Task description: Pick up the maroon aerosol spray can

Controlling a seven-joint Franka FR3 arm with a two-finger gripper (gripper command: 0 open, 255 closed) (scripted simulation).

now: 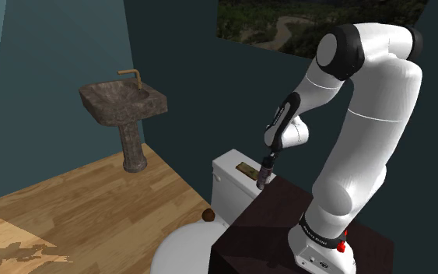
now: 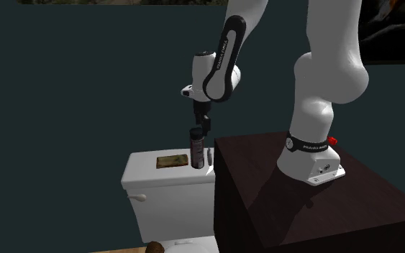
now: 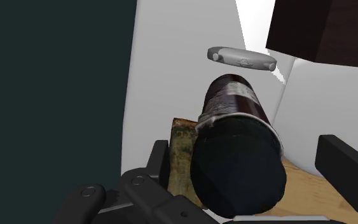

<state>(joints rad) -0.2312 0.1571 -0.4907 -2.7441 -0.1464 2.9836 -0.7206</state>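
We see the white arm (image 1: 365,117) bending down over the toilet tank (image 2: 165,183) from the dark brown stand (image 1: 264,226) that is just beside the tank. The dark maroon spray can (image 2: 197,147) is upright at the stand-side end of the tank's lid. The gripper (image 3: 247,159) straddles its cap, fingers spread with a gap on each side, not clasping it. A small brown slab (image 2: 170,161) lies on the lid.

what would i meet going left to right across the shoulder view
sink → toilet tank → spray can → arm base
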